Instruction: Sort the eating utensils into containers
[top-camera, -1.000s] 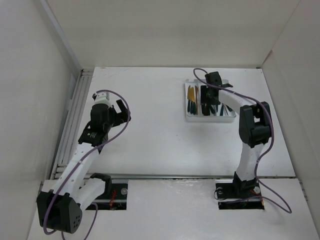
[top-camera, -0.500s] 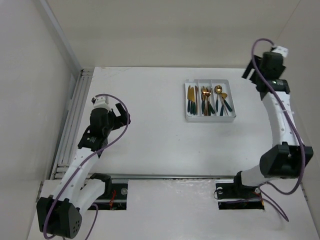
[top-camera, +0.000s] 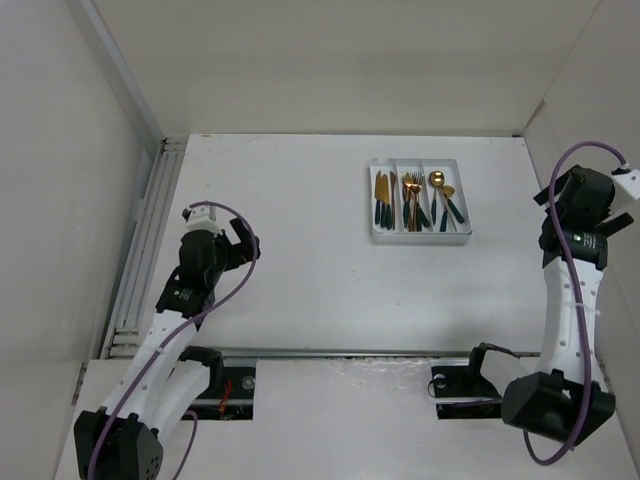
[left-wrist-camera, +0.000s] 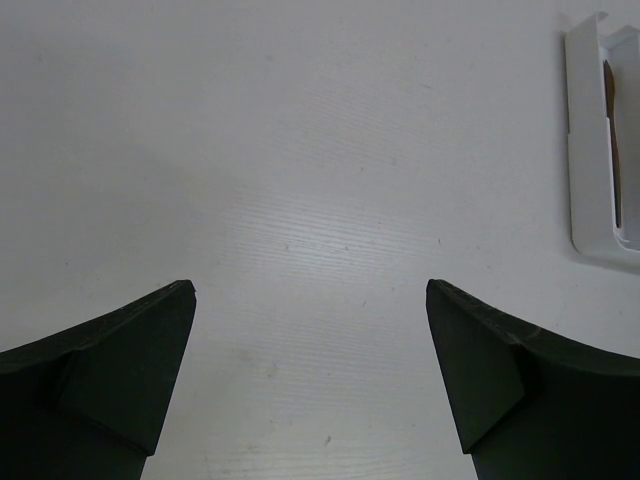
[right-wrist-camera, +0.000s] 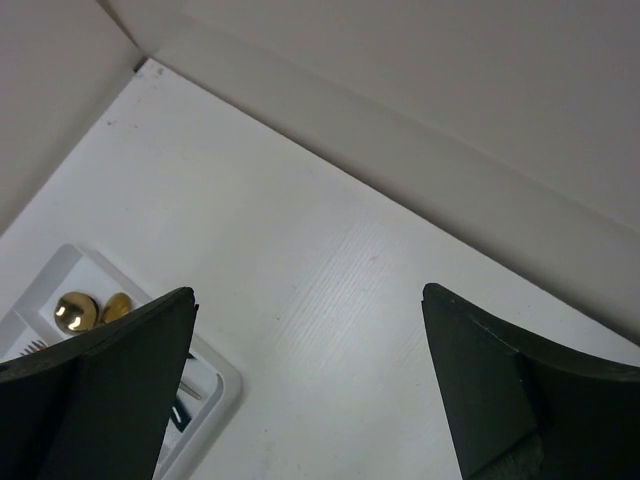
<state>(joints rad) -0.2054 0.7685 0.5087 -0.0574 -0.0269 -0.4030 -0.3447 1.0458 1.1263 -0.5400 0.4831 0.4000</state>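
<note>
The white cutlery tray (top-camera: 375, 232) lies at the back right of the table. Its left compartment holds gold knives (top-camera: 381, 190), the middle one copper forks (top-camera: 412, 192), the right one gold spoons (top-camera: 440, 184), all with dark handles. My right gripper (top-camera: 552, 197) is open and empty, raised well to the right of the tray; its wrist view (right-wrist-camera: 310, 293) shows the tray corner (right-wrist-camera: 218, 388) and two spoon bowls (right-wrist-camera: 76, 311). My left gripper (top-camera: 245, 243) is open and empty over bare table far left of the tray; its wrist view (left-wrist-camera: 310, 290) shows the tray's edge (left-wrist-camera: 590, 150) with a copper utensil (left-wrist-camera: 611, 100).
White walls enclose the table on the left, back and right. A grooved rail (top-camera: 150, 230) runs along the left edge. The right arm stands close to the right wall (top-camera: 600, 120).
The right arm has swung from over the tray out to the far right and then drawn nearer. The left arm has pulled back a little toward the near left.
</note>
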